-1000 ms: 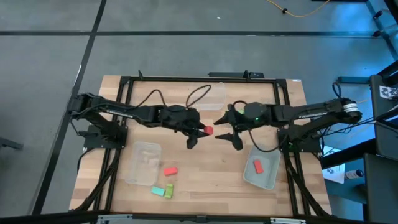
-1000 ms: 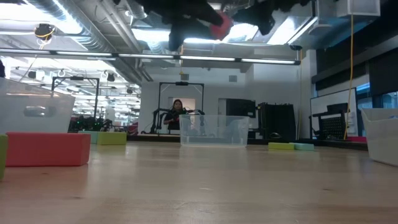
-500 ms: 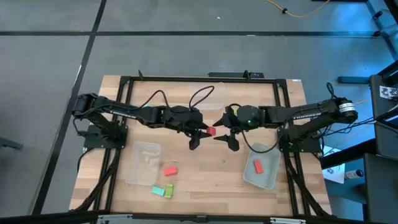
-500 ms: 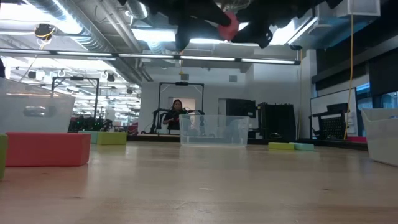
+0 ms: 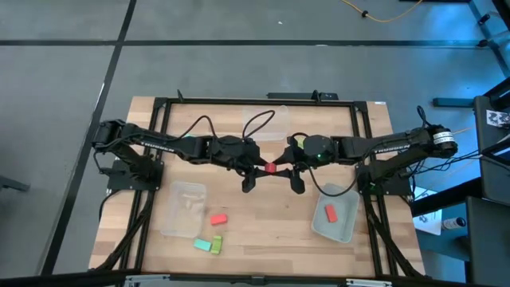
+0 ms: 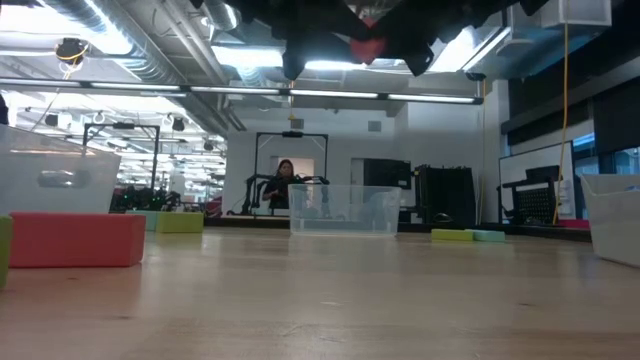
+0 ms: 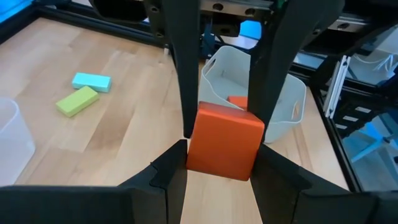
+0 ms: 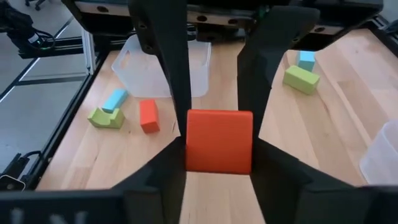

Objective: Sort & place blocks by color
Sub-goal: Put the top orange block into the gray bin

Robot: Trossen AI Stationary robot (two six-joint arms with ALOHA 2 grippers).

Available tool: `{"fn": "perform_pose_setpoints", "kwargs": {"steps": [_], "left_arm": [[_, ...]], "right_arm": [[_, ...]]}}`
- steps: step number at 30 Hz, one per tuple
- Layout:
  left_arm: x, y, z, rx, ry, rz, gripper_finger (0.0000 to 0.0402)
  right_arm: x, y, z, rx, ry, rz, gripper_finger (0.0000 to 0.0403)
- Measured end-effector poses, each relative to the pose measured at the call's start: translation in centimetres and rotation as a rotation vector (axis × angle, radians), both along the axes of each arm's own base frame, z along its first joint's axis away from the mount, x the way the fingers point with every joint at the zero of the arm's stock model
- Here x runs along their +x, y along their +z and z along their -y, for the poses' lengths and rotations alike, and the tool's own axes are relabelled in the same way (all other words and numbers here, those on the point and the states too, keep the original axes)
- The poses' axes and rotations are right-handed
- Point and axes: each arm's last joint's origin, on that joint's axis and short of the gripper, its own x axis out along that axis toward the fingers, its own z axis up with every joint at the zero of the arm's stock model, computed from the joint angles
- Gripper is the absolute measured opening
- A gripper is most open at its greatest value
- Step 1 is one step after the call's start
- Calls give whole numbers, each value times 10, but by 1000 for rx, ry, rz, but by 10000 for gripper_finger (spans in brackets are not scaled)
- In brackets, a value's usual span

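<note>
1 red block (image 5: 330, 213) already lies in the right bin (image 5: 347, 227), while above mid-table, left of that bin, my left gripper (image 5: 261, 169) and right gripper (image 5: 281, 169) both clamp another red block (image 5: 271, 168); several blocks remain loose.

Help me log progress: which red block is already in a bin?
The red block lying in the grey-blue bin on the right; another is held mid-air, a third lies on the table.

Grey floor (image 5: 239, 72) around the wooden table (image 5: 263, 231) (pale planks), bright ceiling strip lights (image 6: 330, 95) beyond.
</note>
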Motion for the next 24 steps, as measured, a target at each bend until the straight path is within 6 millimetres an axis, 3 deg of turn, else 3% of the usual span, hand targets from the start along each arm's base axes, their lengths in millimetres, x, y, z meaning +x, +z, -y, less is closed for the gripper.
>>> {"fn": "perform_pose_setpoints", "kwargs": {"steps": [9, 15, 21, 24], "left_arm": [[0, 0, 1, -22, -22, -4, 160], [-14, 10, -7, -85, -38, -32, 183], [-46, 41, -18, -115, -78, -10, 185], [-66, 62, -18, -31, -33, 61, 184]], "right_arm": [[0, 0, 0, 6, 1, -3, 138], [-8, 3, 1, 2, -2, -27, 138], [-41, 14, 3, 4, -9, -124, 138], [-62, 24, 4, 30, -23, -148, 138]]}}
